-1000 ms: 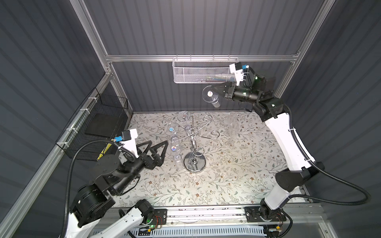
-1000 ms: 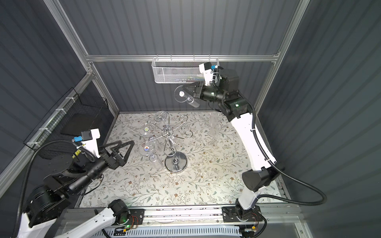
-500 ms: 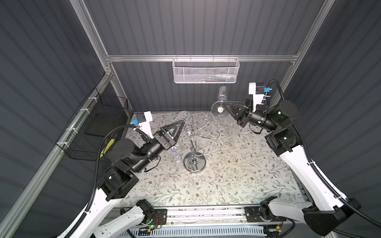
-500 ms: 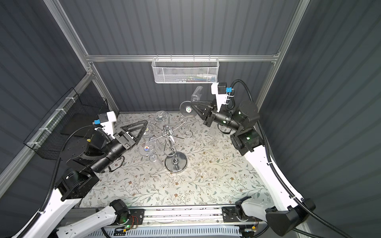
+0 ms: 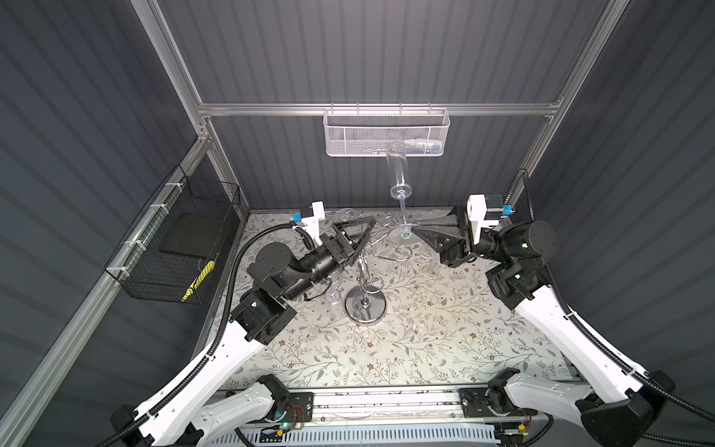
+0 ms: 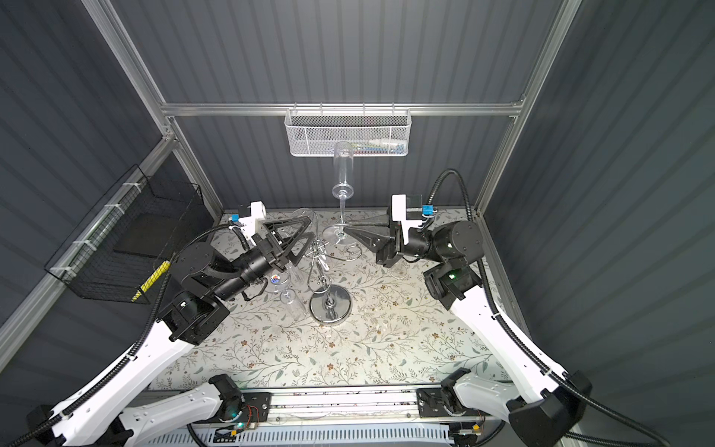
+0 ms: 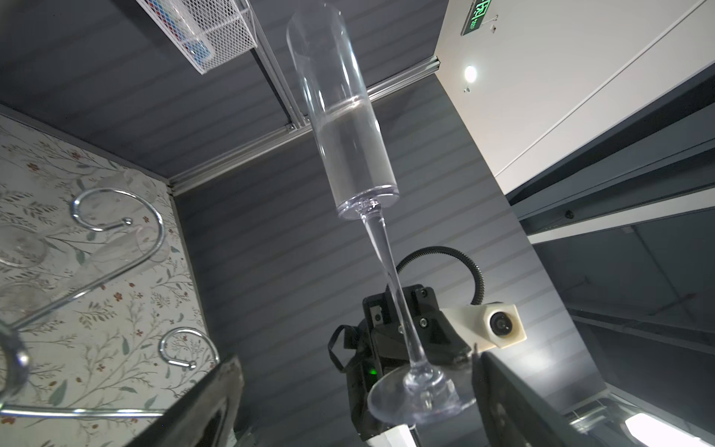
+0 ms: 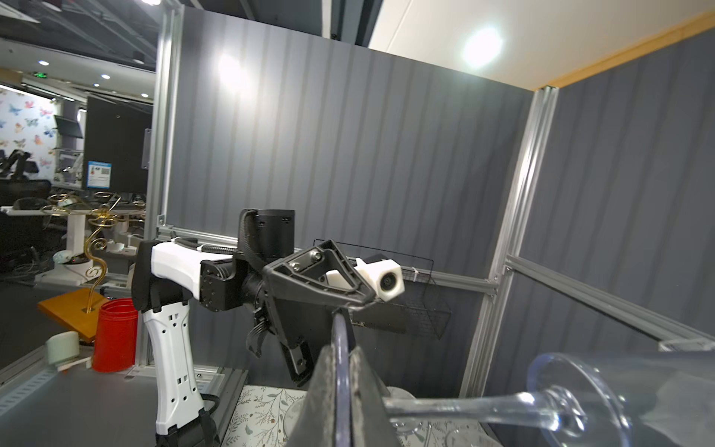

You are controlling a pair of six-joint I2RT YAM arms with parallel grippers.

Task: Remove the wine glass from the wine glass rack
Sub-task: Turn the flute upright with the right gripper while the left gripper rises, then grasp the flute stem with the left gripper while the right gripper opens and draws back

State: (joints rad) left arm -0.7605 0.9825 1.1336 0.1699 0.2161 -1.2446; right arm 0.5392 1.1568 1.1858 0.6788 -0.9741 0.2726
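The right gripper (image 5: 414, 229), clamped shut on the foot of the wine glass (image 5: 397, 164) held on its side at upper centre of both top views, off the wine glass rack (image 5: 371, 307) below, should move slowly and level, while the wide-open, empty left gripper (image 5: 366, 235) should not brush the rack.

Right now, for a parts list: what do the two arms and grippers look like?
The left arm and right arm have white shell links, black joints with green lights, and black ribbed cable hoses. The left gripper and right gripper carry black triangular open-frame fingers; a white camera mount with a blue plug sits on each wrist.
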